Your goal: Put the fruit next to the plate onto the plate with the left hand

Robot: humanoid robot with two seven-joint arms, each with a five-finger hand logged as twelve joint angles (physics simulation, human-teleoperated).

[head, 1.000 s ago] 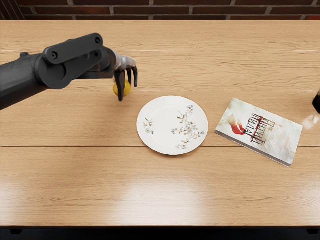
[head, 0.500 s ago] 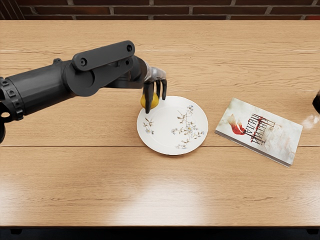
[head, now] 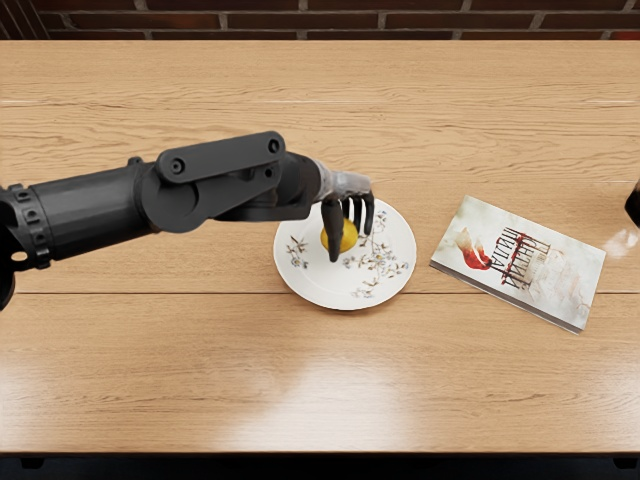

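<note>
A small yellow fruit is held in my left hand, whose dark fingers curl down around it. The hand and fruit are over the middle of the white flowered plate. I cannot tell whether the fruit touches the plate or hangs just above it. My left arm stretches in from the left edge and hides the plate's upper left rim. A dark bit of the right arm shows at the right edge; its hand is out of view.
A book with a pale cover and red artwork lies on the wooden table to the right of the plate. A brick wall runs along the table's far edge.
My left hand has carried the fruit rightward and slightly nearer, from the table left of the plate to over the plate's middle. The fingers have stayed curled around it.
</note>
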